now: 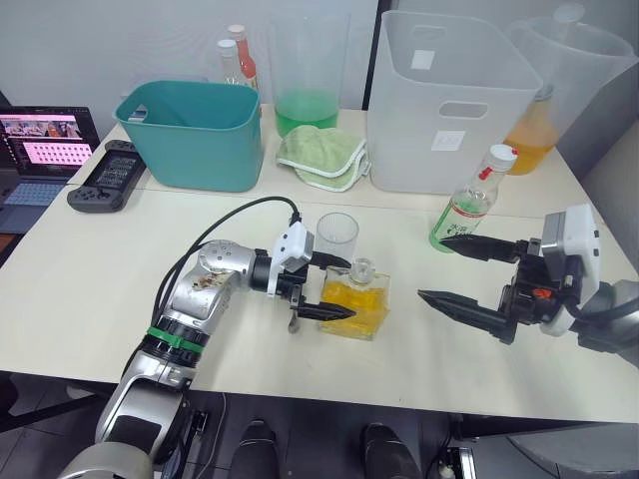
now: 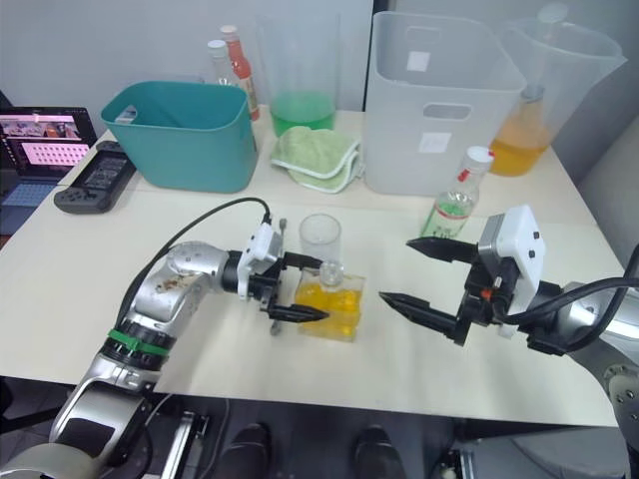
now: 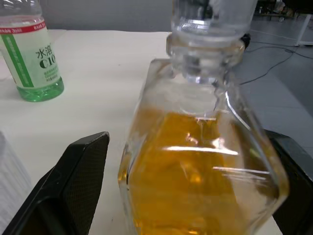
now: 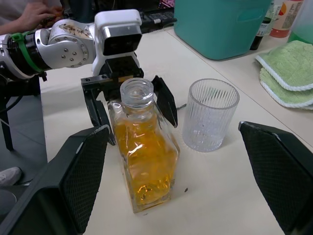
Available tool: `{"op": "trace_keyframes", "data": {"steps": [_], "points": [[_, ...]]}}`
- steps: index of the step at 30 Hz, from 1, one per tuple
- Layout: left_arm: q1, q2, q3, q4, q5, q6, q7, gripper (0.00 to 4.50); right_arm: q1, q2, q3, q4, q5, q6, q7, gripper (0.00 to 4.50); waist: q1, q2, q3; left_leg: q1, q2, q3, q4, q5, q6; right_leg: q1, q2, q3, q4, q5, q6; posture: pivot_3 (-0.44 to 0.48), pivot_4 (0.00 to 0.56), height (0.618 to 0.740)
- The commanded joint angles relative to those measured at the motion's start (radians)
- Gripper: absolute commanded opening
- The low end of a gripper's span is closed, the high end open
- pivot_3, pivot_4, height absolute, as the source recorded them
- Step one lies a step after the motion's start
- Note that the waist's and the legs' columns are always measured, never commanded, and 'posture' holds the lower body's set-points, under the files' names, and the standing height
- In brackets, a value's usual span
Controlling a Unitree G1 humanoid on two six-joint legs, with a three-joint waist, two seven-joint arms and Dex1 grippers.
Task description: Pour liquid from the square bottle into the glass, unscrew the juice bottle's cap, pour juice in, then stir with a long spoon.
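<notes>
On the cream table (image 1: 90,289), near its centre, the square clear-glass bottle of amber liquid (image 1: 356,304) stands upright with the ribbed clear drinking glass (image 1: 337,237) just beside it at 12 o'clock. Left gripper (image 1: 337,287) has its two black fingers apart, one on each side of the bottle; contact cannot be confirmed. Right gripper (image 1: 449,270), at 3 o'clock from the bottle and clear of it, is spread wide and empty, with the green-labelled, white-capped juice bottle (image 1: 471,201) standing just beyond it at 12 o'clock.
</notes>
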Motion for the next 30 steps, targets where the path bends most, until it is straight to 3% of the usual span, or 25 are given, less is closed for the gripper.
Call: {"op": "trace_keyframes", "data": {"steps": [1,8,9,13,15,21,29,30], "points": [[-0.013,0.0,0.015,-0.052,-0.026,0.018,-0.002,4.48,-0.017,0.0,-0.001,-0.005,-0.003,-0.031,0.002,4.5,0.0,0.0,0.0,0.0,0.0,0.0,0.0,0.0,0.0,0.0,0.0,0.0,0.0,0.0,0.0,0.0,0.15,0.734],[-0.007,-0.012,-0.009,-0.062,-0.016,0.031,0.002,4.48,-0.03,-0.001,0.022,-0.001,-0.01,-0.044,-0.003,4.5,0.0,0.0,0.0,0.0,0.0,0.0,0.0,0.0,0.0,0.0,0.0,0.0,0.0,0.0,0.0,0.0,0.15,0.734],[-0.008,-0.016,-0.011,-0.063,-0.016,0.033,0.005,3.91,-0.031,-0.001,0.023,-0.002,-0.009,-0.044,-0.004,4.5,0.0,0.0,0.0,0.0,0.0,0.0,0.0,0.0,0.0,0.0,0.0,0.0,0.0,0.0,0.0,0.0,0.15,0.734],[-0.01,-0.028,-0.02,-0.057,-0.006,0.029,0.01,2.79,-0.045,0.003,0.042,-0.011,-0.005,-0.048,-0.014,4.5,0.0,0.0,0.0,0.0,0.0,0.0,0.0,0.0,0.0,0.0,0.0,0.0,0.0,0.0,0.0,0.0,0.15,0.734],[-0.011,-0.026,-0.023,-0.056,-0.004,0.028,0.004,2.79,-0.053,0.008,0.051,-0.013,-0.003,-0.05,-0.019,4.5,0.0,0.0,0.0,0.0,0.0,0.0,0.0,0.0,0.0,0.0,0.0,0.0,0.0,0.0,0.0,0.0,0.15,0.734],[-0.011,-0.03,-0.028,-0.042,0.018,0.007,0.014,2.79,-0.224,0.088,0.258,-0.014,-0.072,-0.035,-0.105,4.5,0.0,0.0,0.0,0.0,0.0,0.0,0.001,0.0,0.0,0.0,0.0,0.0,0.001,0.0,0.0,0.0,0.15,0.734],[0.022,-0.02,-0.029,-0.06,0.021,0.01,0.015,2.79,-0.306,0.174,0.44,0.016,-0.176,-0.044,-0.108,4.5,0.002,0.001,0.0,0.0,0.0,0.0,0.001,0.0,0.0,0.0,0.0,0.0,0.001,0.0,0.0,0.0,0.15,0.734],[0.025,-0.02,-0.03,-0.062,0.022,0.009,0.015,2.79,-0.31,0.183,0.446,0.019,-0.182,-0.045,-0.107,4.25,0.002,0.001,0.0,0.0,0.0,0.0,0.001,0.0,0.0,0.0,0.0,0.0,0.001,0.0,0.0,0.0,0.15,0.734]]}}
